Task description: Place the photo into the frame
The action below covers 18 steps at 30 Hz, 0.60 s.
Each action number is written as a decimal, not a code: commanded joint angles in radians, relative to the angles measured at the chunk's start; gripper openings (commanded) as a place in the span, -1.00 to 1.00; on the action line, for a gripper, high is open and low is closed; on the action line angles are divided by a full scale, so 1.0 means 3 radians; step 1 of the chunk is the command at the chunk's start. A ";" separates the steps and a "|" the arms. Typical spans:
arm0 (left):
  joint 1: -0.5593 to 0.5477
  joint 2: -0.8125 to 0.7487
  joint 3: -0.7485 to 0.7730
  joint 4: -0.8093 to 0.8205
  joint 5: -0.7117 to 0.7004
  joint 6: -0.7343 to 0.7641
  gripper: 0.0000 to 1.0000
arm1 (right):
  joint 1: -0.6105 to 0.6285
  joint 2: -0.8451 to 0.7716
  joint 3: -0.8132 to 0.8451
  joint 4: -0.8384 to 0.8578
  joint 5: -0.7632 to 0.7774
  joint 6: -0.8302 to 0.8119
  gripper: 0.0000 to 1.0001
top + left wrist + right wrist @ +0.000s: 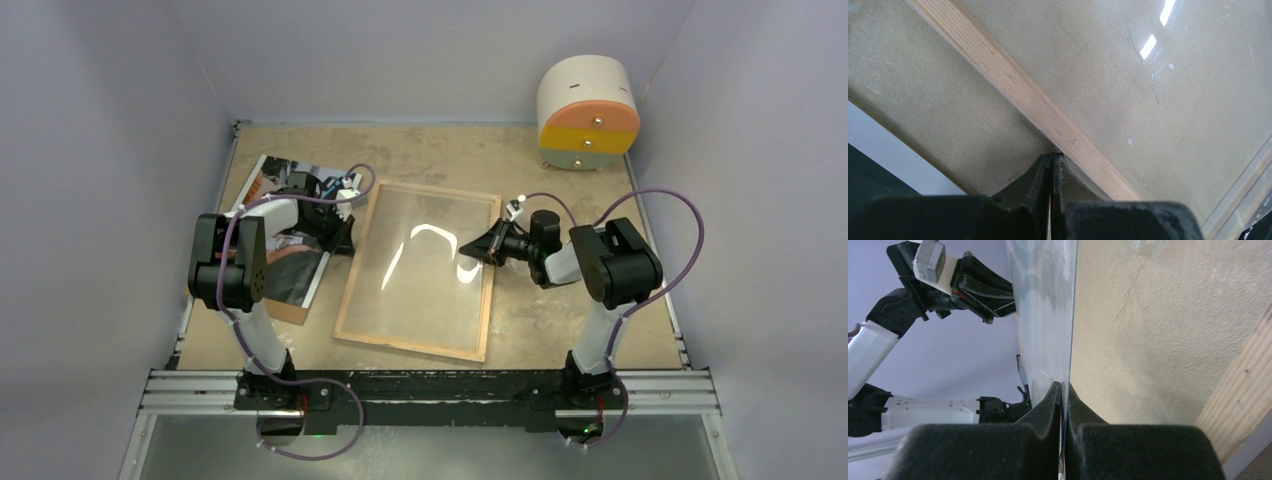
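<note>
Top external: the frame (410,346) lies rear-up mid-table (560,320), with the photo (272,178) to its left. The right gripper (1063,390) pinches the frame's clear plastic sheet by its edge. The left gripper (1052,161) is closed against the wood rail; can't tell if it holds anything. Plastic likely slick and flexible, so grip the rails.
</note>
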 commanded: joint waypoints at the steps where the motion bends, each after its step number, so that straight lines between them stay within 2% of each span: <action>1: -0.0049 0.0230 -0.0220 -0.0292 -0.0134 0.0072 -0.93 | 0.0031 0.0079 0.0105 -0.0121 -0.0041 -0.0140 -1.00; 8: -0.0049 0.0243 -0.0223 -0.0286 -0.0123 0.0078 -0.94 | 0.0031 0.0031 0.0049 -0.0514 0.0026 -0.0341 -1.00; 18: -0.0049 0.0253 -0.0220 -0.0286 -0.0120 0.0081 -0.94 | 0.0041 -0.0078 0.0080 -0.0672 0.0133 -0.0483 -1.00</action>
